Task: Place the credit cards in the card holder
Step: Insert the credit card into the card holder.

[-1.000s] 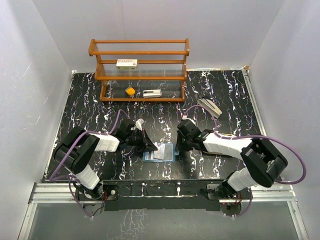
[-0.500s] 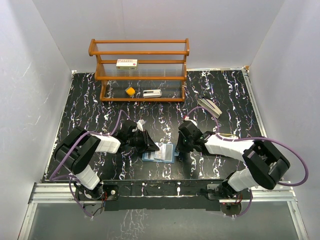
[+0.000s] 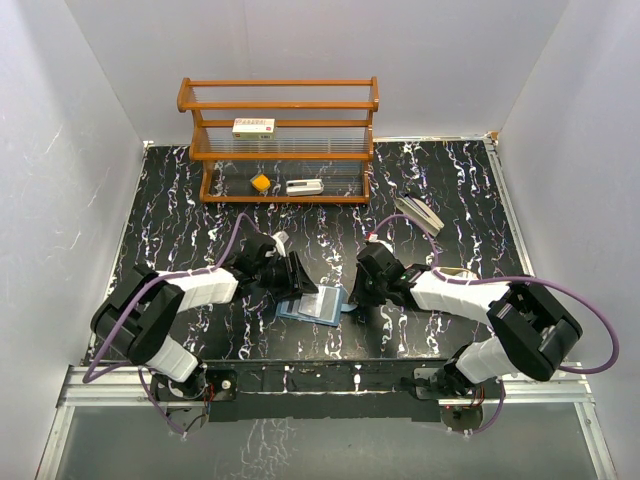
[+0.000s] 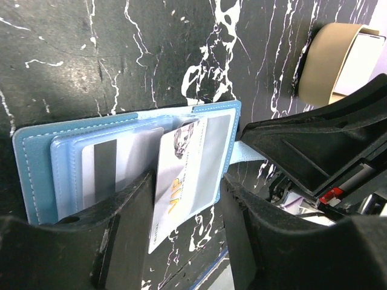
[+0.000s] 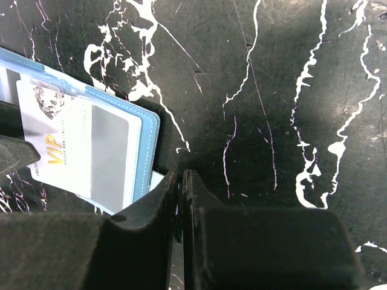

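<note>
The blue card holder (image 3: pixel 291 311) lies open near the table's front edge; it also shows in the left wrist view (image 4: pixel 36 169) and the right wrist view (image 5: pixel 149 136). A pale card marked VIP (image 4: pixel 190 163) lies on its right half and sticks out over the near edge. My left gripper (image 4: pixel 188 178) is opening around this card. A card with a black stripe (image 4: pixel 115 169) sits in a left slot. My right gripper (image 5: pixel 181 178) is shut on the holder's pale blue clasp tab (image 5: pixel 155 180). More pale cards (image 3: pixel 419 212) lie at the back right.
A wooden rack (image 3: pixel 278 150) stands at the back with a white box with red marks (image 3: pixel 254 127), an orange piece (image 3: pixel 260 182) and a white object (image 3: pixel 304 186). A tan oval tray (image 4: pixel 323 60) sits just beyond the right gripper.
The left gripper has shifted a little with the card. The card holder has turned slightly. The right gripper has stayed at the holder's right edge.
</note>
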You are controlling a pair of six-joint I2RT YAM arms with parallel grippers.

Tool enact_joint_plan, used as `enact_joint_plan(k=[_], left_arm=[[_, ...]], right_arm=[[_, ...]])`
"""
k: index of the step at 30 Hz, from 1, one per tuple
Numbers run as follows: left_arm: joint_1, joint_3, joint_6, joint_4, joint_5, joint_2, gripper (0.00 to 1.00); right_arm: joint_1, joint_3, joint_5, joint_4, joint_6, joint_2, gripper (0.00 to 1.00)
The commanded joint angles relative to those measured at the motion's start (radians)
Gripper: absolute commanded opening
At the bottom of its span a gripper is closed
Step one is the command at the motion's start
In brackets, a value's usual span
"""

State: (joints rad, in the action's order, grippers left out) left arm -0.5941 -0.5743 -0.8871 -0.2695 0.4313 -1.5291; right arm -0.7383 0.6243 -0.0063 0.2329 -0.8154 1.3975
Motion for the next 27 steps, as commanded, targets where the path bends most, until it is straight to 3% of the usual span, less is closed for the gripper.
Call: enact_joint_plan(k=[1, 27], left_arm=[[0.0, -0.029, 0.048, 0.12, -0.073, 0.054, 0.47], [-0.02, -0.007, 0.035, 0.089, -0.04, 0.068, 0.5]], right_arm=[[-0.005, -0.009, 0.003, -0.043, -0.005, -0.031, 0.06], [-0.004, -0.023, -0.035, -0.108, -0.03, -0.001, 0.03]])
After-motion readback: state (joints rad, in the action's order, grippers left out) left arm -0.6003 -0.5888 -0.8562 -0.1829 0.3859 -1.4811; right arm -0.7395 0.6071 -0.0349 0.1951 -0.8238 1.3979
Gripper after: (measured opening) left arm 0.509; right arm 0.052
